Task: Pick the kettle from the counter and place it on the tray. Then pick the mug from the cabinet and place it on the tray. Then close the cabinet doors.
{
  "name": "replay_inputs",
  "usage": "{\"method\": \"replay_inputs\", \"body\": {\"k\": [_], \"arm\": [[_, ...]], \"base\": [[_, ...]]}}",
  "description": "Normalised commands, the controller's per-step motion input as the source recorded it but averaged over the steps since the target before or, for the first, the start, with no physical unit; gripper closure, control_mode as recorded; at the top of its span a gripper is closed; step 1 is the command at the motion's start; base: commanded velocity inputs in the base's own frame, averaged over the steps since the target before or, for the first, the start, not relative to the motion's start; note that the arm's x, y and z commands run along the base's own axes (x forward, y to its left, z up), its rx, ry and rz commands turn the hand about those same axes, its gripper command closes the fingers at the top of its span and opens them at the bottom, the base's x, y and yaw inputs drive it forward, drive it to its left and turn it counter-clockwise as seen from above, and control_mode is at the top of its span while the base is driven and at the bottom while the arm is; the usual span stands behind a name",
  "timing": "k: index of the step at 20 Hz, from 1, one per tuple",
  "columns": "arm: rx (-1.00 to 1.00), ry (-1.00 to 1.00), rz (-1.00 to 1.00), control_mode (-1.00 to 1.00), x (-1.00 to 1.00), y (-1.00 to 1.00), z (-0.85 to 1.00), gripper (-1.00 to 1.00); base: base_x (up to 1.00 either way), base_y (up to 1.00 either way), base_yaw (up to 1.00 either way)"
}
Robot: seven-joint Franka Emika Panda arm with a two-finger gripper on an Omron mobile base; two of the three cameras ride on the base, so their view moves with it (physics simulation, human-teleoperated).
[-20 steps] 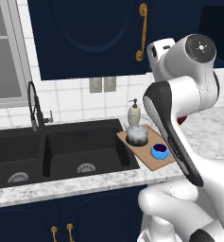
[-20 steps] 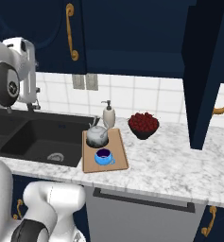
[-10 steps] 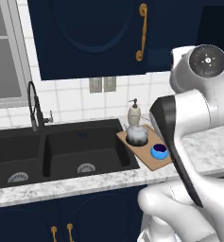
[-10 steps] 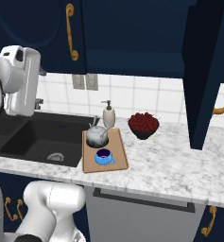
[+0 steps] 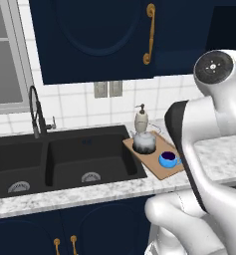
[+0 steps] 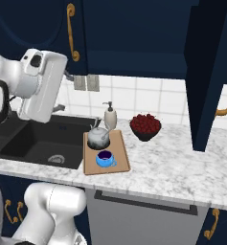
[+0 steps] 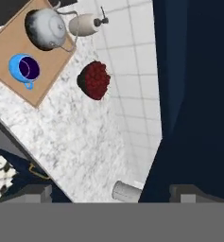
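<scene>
Your kettle (image 6: 98, 136) and mug (image 6: 105, 158) both sit on the tray (image 6: 119, 163) at the counter's (image 6: 182, 177) front edge beside the sink. Your gripper (image 7: 111, 193) is spread wide, holding nothing, facing the open cabinet door (image 6: 206, 72), which I judge comes next.

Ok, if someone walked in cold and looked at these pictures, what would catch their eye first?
Probably the wooden tray on the marble counter just right of the black sink, carrying the silvery kettle and the bright blue mug. Next, the dark bowl of red fruit by the tiled wall, and the navy cabinet door standing open on the right.
</scene>
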Motion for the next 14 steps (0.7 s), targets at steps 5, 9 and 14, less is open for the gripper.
{"method": "replay_inputs", "body": {"k": [5, 9, 14], "arm": [[0.0, -0.15, -0.13, -1.0, -0.47, -0.83, 0.0, -1.0], [0.0, -0.1, -0.12, -1.0, -0.65, -0.73, 0.0, -1.0], [0.01, -0.08, -0.12, -1.0, -0.69, -0.8, 0.01, -1.0]], "base": [[0.0, 0.0, 0.0], [0.0, 0.0, 0.0], [0.0, 0.0, 0.0]]}}
